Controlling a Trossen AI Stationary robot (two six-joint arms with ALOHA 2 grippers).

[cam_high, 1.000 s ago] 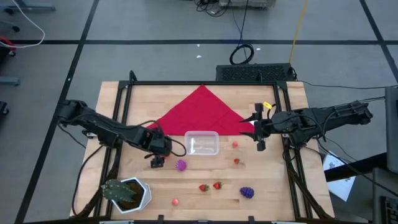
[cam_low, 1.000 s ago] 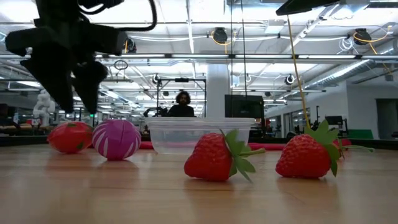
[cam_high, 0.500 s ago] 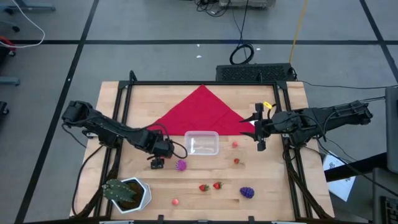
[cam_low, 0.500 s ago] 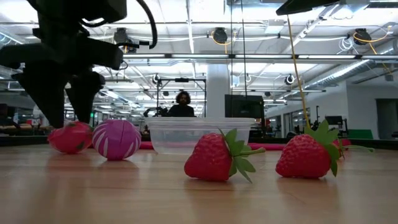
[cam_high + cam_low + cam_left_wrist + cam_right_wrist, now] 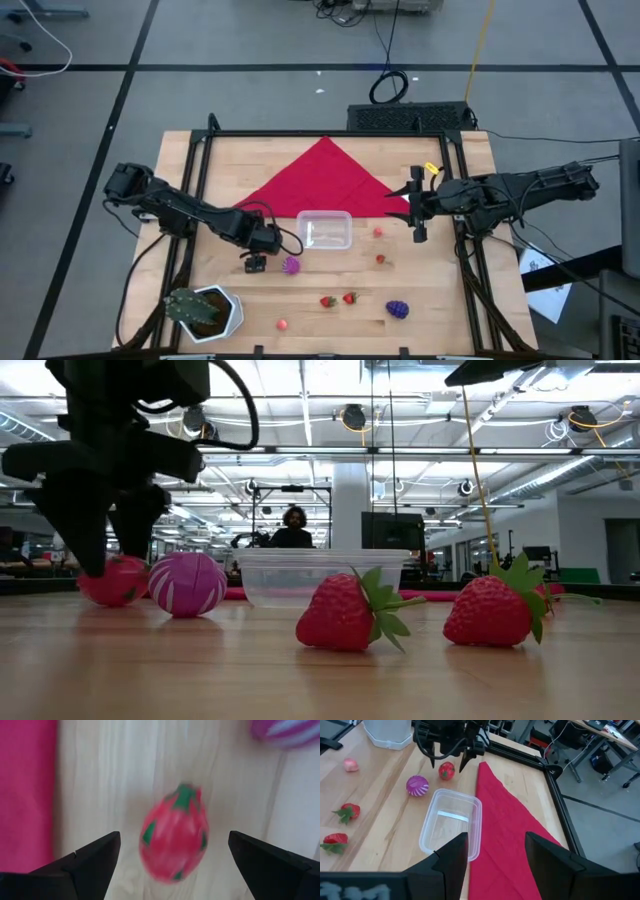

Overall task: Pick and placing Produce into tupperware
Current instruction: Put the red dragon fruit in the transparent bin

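At the bench's [image 5: 440,300] left front corner stands a plant in a white pot [image 5: 205,310], not part of the job. Just beyond it the left gripper [image 5: 254,262] hangs over a red dragon fruit, jaws wide apart with one finger on each side and nothing held. In the low view the dragon fruit sits on the wood under the fingers, just beside a purple ball [image 5: 187,584].

The step in hand looks like the pick of this dragon fruit. To do it well, the gripper should come straight down so the fruit stays centred between the fingers, which it roughly does in the wrist view. It should then close across the wider body, not the green cap. The purple ball is close on one side, so a finger swinging wide could knock it away.

Toward the middle lies the clear tub [image 5: 324,230], empty, touching the edge of a red cloth [image 5: 325,175]. The lift needs to clear the tub's rim before release.

Further right, two strawberries [image 5: 338,299], smaller red pieces [image 5: 379,259] and a purple grape bunch [image 5: 397,309] still wait on the wood. A pink ball [image 5: 283,324] lies near the front edge.

The right gripper [image 5: 418,218] waits at the right frame rail, jaws parted and empty.
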